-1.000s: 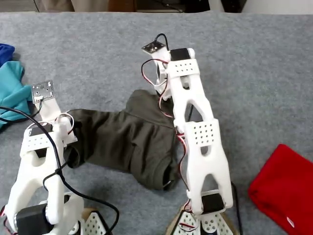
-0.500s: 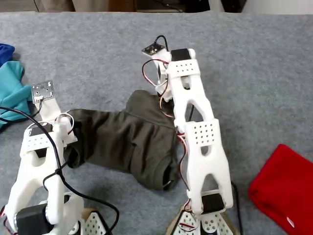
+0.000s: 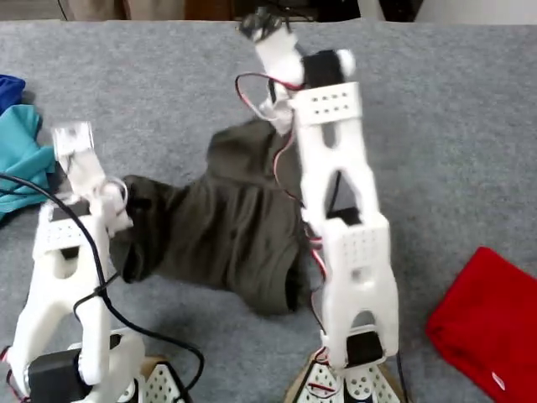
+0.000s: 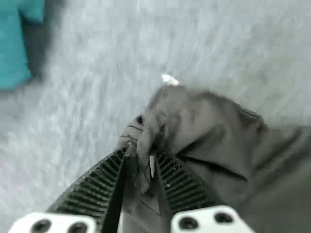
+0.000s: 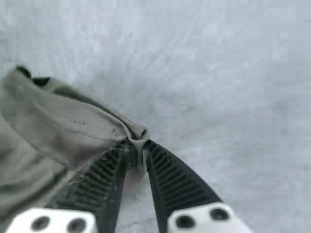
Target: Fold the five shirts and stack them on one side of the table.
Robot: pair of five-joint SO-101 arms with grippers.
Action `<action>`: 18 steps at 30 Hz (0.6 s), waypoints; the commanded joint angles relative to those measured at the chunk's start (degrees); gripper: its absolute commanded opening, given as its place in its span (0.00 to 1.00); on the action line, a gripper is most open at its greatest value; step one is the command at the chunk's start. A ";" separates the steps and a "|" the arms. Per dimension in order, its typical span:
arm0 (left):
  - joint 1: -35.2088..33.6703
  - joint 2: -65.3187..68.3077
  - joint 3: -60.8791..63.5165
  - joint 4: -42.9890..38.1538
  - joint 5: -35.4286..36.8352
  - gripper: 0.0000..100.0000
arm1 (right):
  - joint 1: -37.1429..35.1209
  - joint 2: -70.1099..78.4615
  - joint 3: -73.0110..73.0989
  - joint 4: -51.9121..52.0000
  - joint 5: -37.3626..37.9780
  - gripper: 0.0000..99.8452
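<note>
- At the far left edge, a blue shirt [image 3: 7, 88] is lying bunched, and a teal shirt [image 3: 21, 164] is lying crumpled just beside it on the near side. Both are showing soft knit folds.
- Your left gripper [image 4: 141, 151] is pinching a gathered fold of the olive shirt [image 3: 226, 239] between its black ribbed fingers [image 4: 99, 187]. The jaws are standing narrow with cloth between them, at the shirt's left end.
- The olive shirt is lying mid-table between your two white plastic arms. It is showing as a matte knit, rumpled into thick folds. Its long axis is running across the table from your left gripper to your right one, slanting toward the far edge at the right end.
- Your right gripper [image 5: 137, 145] is clamping a stitched hem corner of the olive shirt. The jaws are standing almost together on the cloth, which is draping away from the tips.
- The grey table cover [image 3: 445, 126] is showing a fuzzy, felt-like nap.
- At the near right, a red shirt [image 3: 491, 323] is lying as a smooth, straight-edged folded piece, well apart from the olive shirt.
</note>
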 commanded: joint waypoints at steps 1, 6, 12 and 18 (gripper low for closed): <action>0.88 -0.92 -16.88 9.23 0.44 0.02 | 0.13 -19.21 -3.12 1.05 -0.35 0.00; 4.84 -0.92 -34.99 22.86 2.37 0.02 | 1.27 -37.58 1.98 1.05 0.44 0.00; 9.41 -0.92 -52.04 36.66 8.26 0.02 | 9.71 -52.09 5.05 0.70 2.20 0.00; 11.25 -0.92 -69.01 50.11 9.14 0.02 | 17.10 -62.20 3.74 0.70 3.69 0.00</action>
